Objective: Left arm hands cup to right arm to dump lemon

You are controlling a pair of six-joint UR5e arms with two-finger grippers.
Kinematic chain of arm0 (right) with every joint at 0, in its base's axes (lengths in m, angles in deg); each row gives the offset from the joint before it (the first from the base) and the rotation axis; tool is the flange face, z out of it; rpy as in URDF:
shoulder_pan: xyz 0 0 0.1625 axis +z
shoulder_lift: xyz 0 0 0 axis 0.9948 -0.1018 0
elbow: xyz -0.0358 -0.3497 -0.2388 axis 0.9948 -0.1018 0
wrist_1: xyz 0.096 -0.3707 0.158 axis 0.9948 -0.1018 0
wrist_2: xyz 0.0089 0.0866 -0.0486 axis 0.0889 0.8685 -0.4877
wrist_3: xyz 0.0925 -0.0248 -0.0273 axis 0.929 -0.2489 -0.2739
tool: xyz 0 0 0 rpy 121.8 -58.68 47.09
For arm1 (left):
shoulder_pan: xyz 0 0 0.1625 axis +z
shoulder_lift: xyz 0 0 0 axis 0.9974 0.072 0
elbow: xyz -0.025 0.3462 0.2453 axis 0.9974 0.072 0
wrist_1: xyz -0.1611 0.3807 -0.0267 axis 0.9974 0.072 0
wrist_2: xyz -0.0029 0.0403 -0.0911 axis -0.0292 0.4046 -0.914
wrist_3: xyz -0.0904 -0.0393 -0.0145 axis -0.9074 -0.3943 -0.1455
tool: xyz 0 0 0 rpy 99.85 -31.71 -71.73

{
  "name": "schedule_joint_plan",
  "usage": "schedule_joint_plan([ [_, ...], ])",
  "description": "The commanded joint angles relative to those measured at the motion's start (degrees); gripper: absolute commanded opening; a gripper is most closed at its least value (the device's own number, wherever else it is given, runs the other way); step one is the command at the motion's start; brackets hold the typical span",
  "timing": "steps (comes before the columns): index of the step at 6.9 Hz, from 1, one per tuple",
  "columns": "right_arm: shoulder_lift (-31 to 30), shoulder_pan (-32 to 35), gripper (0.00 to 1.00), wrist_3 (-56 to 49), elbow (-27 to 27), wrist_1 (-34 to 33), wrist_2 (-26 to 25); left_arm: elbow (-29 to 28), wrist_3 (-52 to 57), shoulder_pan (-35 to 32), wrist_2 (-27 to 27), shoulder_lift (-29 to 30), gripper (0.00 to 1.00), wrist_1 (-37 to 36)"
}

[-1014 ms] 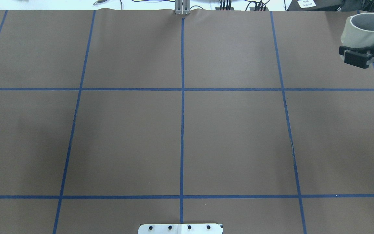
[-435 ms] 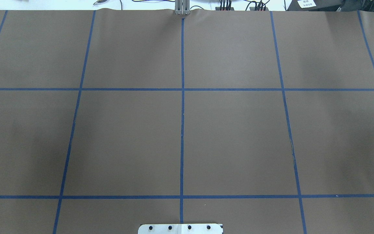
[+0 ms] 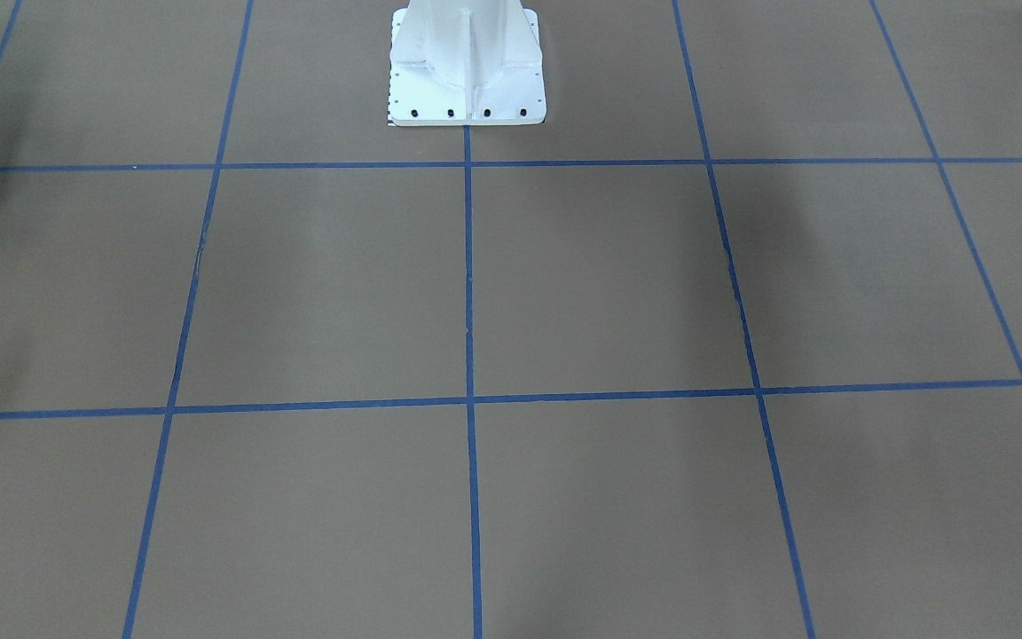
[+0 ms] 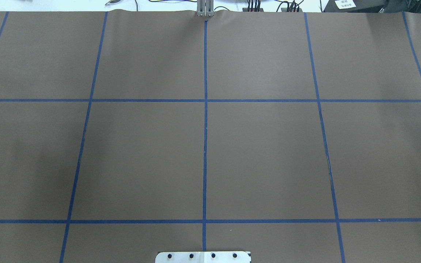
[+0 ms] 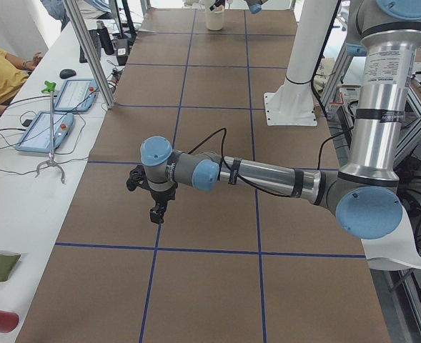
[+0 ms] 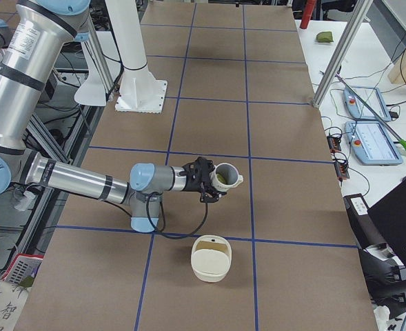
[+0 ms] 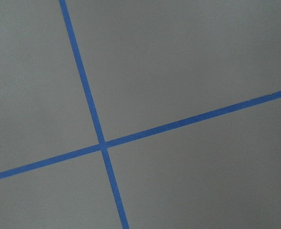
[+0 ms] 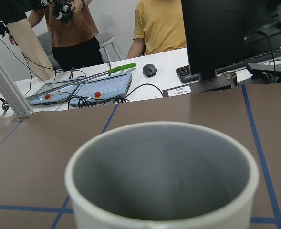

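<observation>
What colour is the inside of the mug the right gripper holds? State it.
Grey inside the white ribbed mug, clearest in the right wrist view.

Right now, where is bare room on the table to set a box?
The table's middle squares, in front of the white base, are bare. The robot's right end is crowded: the cup at the right gripper, near the white container. The left gripper hovers over the left end.

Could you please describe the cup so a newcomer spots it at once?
Follow the near right arm out over the table in the exterior right view. The cup is the white mug at its tip, in the air; the white basket nearby stands on the table.
</observation>
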Motion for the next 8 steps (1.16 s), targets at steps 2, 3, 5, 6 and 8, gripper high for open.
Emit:
schedule_joint_plan([
  [2,0.0,0.4,0.10,15.8,-12.4,16.6,0.6,1.1,0.0,0.0,-0.1,0.0,1.00,0.0],
  [3,0.1,0.4,0.10,22.7,-14.7,21.6,0.6,1.1,0.0,0.0,0.0,0.0,1.00,0.1],
  [5,0.8,1.2,0.10,35.1,-15.6,25.3,0.4,1.2,0.0,0.0,0.0,-0.1,1.00,0.1],
  [6,1.3,1.9,0.10,41.8,-15.7,26.0,0.2,1.2,0.1,0.0,0.0,-0.1,1.00,0.1],
  [8,2.8,4.2,0.10,53.4,-16.4,27.1,-0.2,1.2,0.1,0.0,0.0,-0.1,1.00,0.1],
])
